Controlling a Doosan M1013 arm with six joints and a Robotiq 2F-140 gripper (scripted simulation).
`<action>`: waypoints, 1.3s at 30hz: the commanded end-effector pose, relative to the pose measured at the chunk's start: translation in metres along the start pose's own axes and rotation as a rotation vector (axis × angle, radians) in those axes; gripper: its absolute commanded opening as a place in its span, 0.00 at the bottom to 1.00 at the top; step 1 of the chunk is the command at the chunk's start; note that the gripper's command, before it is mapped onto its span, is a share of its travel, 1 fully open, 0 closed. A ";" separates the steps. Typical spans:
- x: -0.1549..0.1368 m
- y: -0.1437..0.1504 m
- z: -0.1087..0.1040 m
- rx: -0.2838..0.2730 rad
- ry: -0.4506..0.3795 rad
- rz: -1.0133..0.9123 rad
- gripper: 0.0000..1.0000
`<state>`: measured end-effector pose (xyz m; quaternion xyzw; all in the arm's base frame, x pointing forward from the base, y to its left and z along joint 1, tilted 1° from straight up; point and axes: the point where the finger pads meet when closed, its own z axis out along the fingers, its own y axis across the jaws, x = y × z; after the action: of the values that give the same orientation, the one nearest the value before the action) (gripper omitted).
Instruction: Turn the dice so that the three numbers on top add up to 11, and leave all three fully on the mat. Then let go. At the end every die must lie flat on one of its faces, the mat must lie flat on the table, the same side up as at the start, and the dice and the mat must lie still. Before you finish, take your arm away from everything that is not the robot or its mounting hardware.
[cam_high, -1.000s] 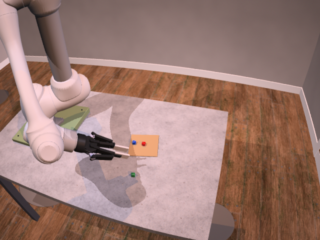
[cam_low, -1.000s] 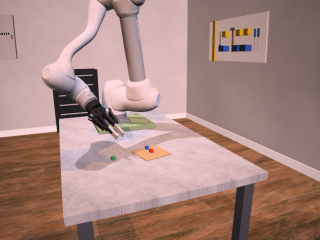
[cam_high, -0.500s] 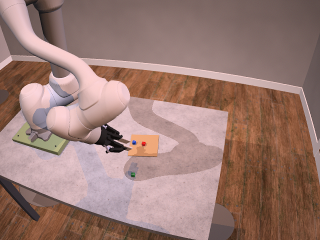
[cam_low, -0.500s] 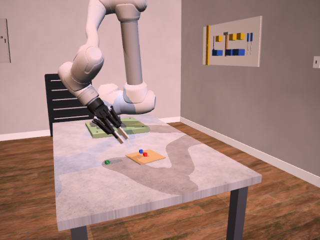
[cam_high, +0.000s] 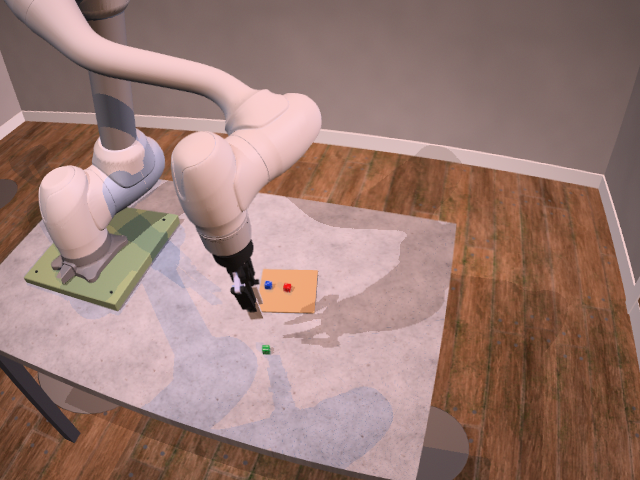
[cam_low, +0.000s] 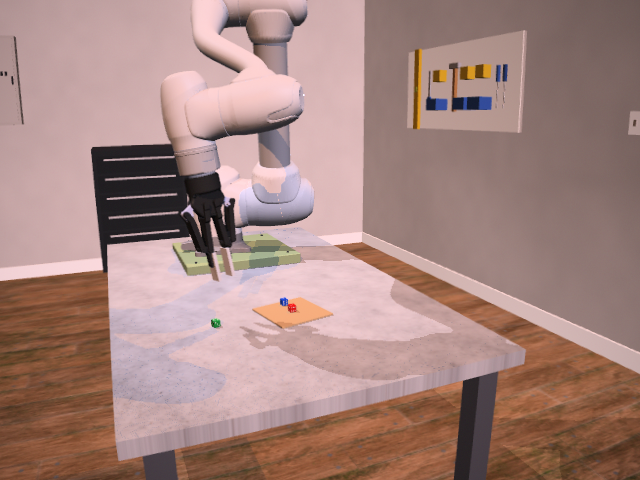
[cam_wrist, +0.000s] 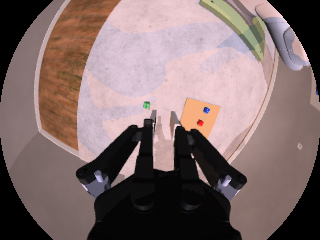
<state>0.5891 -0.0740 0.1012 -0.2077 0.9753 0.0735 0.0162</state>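
A blue die (cam_high: 268, 285) (cam_low: 283, 301) (cam_wrist: 206, 110) and a red die (cam_high: 287, 287) (cam_low: 292, 308) (cam_wrist: 200, 122) sit close together on the orange mat (cam_high: 305, 302) (cam_low: 281, 320) (cam_wrist: 192, 106), which lies flat. A green die (cam_high: 265, 349) (cam_low: 215, 323) (cam_wrist: 146, 105) lies on the table, off the mat. The numbers on the dice are too small to read. My gripper (cam_high: 256, 305) (cam_low: 223, 277) (cam_wrist: 163, 116) is open by a narrow gap, with nothing between the fingers. It hangs above the table beside the mat, on the side towards the arm's base, and touches no die.
The green base plate (cam_high: 121, 289) (cam_low: 193, 268) (cam_wrist: 232, 22) under the arm lies on the grey table (cam_high: 361, 351) (cam_low: 336, 361) (cam_wrist: 125, 45). The arm's shadows cross the table. A tool board (cam_low: 491, 56) hangs on the wall.
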 end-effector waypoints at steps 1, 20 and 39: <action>-0.007 -0.012 -0.010 0.078 0.067 0.035 0.19; -0.016 -0.024 -0.023 0.146 0.086 0.060 1.00; -0.015 -0.026 -0.014 0.118 0.122 -0.477 1.00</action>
<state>0.6134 -0.0952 0.1171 -0.3776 0.9258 -0.0058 -0.0152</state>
